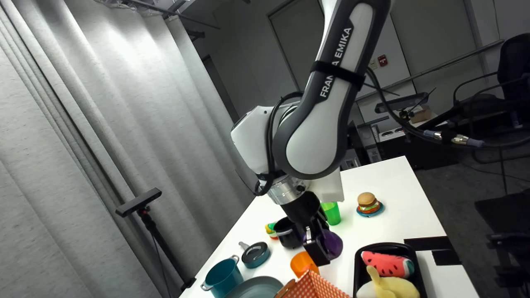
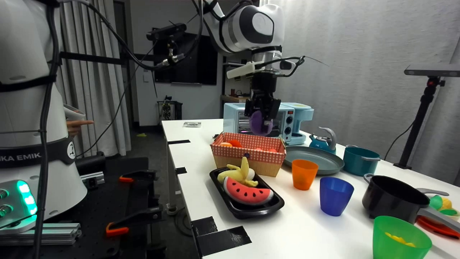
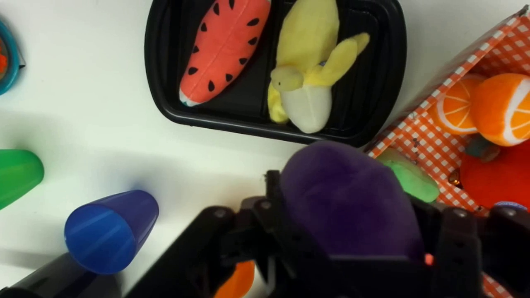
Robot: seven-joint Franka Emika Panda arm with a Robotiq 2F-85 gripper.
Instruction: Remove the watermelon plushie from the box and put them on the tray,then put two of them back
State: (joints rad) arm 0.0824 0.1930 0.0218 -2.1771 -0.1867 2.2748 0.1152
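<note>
Over the table [image 3: 95,111], the gripper [image 3: 350,196] is clasping 1 purple plush [image 2: 257,125] by the long side of the tray [image 3: 243,92], melon [image 3: 227,49] lying inside.

Classed as a lab from a robot arm [image 1: 321,136], orange-tipped clamps [image 2: 138,218] on a black platform [image 2: 111,202], a camera [image 2: 433,71] on a stand [image 2: 415,127] and long grey curtains [image 1: 112,124]; in the dim background, seems to include an office chair [image 1: 513,74].

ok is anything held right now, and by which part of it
The gripper holds a purple plush toy in the air, pinched at two opposite sides; exact contact spots are partly hidden.
</note>
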